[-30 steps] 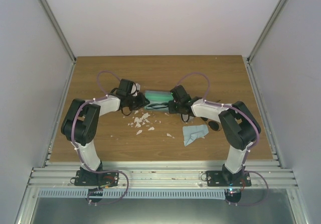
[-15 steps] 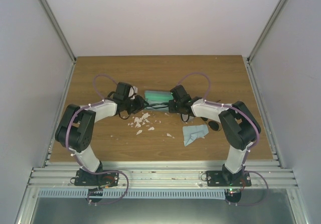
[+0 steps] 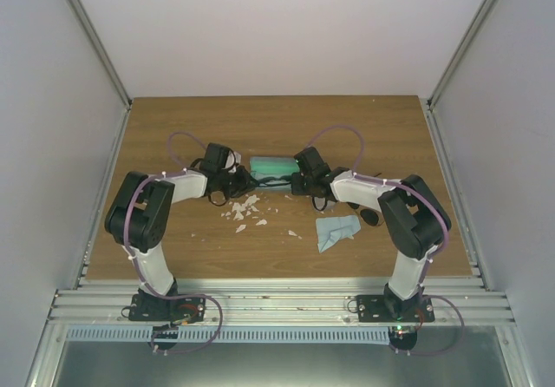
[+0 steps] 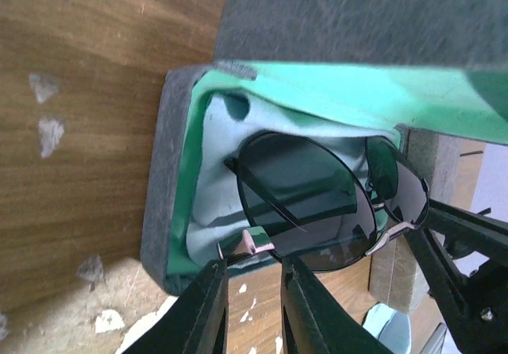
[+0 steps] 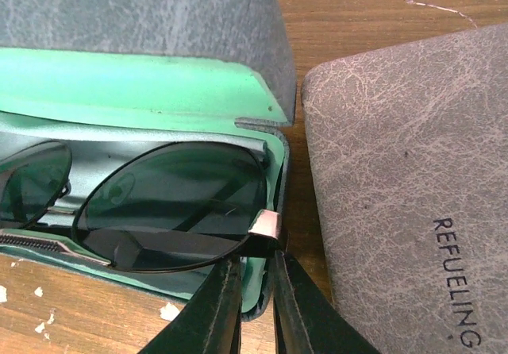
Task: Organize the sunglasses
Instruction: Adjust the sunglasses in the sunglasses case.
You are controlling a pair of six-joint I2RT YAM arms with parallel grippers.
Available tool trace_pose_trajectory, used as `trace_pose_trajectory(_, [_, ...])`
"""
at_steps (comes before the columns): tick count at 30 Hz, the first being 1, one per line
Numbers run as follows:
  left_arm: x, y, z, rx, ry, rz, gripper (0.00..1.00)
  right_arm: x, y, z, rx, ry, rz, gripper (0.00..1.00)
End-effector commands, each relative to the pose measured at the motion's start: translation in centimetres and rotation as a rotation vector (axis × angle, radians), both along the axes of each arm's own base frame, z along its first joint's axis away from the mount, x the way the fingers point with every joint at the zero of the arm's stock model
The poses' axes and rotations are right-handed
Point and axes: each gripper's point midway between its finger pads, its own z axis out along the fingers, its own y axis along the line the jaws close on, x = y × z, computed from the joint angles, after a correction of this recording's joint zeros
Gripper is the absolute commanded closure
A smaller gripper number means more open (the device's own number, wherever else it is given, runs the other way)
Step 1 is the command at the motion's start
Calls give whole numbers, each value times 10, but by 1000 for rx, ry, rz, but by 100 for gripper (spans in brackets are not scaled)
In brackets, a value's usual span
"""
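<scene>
A pair of sunglasses (image 4: 313,203) with dark rounded lenses lies in an open grey case (image 3: 270,166) with green lining, on a light-blue cloth inside it. My left gripper (image 4: 252,268) is part open at the frame's left hinge corner, just outside the case's front rim. At the other end, my right gripper (image 5: 255,263) is shut on the right hinge (image 5: 266,225) of the same sunglasses (image 5: 171,203), over the case wall. A second dark pair (image 3: 368,217) lies on the table beside the right arm.
A closed grey case (image 5: 405,187) lettered REFUELING lies just right of the open one. A crumpled light-blue cloth (image 3: 336,230) sits in front of the right arm. White flakes (image 3: 245,209) are scattered on the wooden table (image 3: 208,127) in front of the case.
The left gripper has barely moved and is at the frame's corner. The right arm has stayed put.
</scene>
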Motion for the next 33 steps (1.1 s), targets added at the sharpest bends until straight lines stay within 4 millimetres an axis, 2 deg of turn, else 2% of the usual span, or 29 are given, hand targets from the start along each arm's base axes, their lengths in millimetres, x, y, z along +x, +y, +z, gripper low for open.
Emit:
trace_pose_trajectory(1, [21, -7, 15, -10, -78, -4, 79, 5, 8, 5, 28, -25, -2, 88])
trace_pose_trajectory(13, [34, -2, 10, 51, -78, 17, 79, 3, 16, 1, 52, -8, 39, 90])
trace_pose_trajectory(18, [22, 8, 14, 79, -91, 37, 78, -6, 16, 15, 73, -33, 85, 83])
trace_pose_trajectory(21, [17, 9, 23, 70, -112, 25, 76, -17, 17, 25, 103, -40, 128, 77])
trace_pose_trajectory(24, [14, 9, 33, 65, -134, 16, 76, -25, 19, 33, 132, -46, 159, 75])
trace_pose_trajectory(27, [13, 7, 38, 53, -146, 5, 77, -21, 27, 43, 155, -66, 190, 75])
trace_pose_trajectory(33, [8, 5, 35, 32, -132, -5, 77, -9, 44, 37, 156, -51, 222, 76])
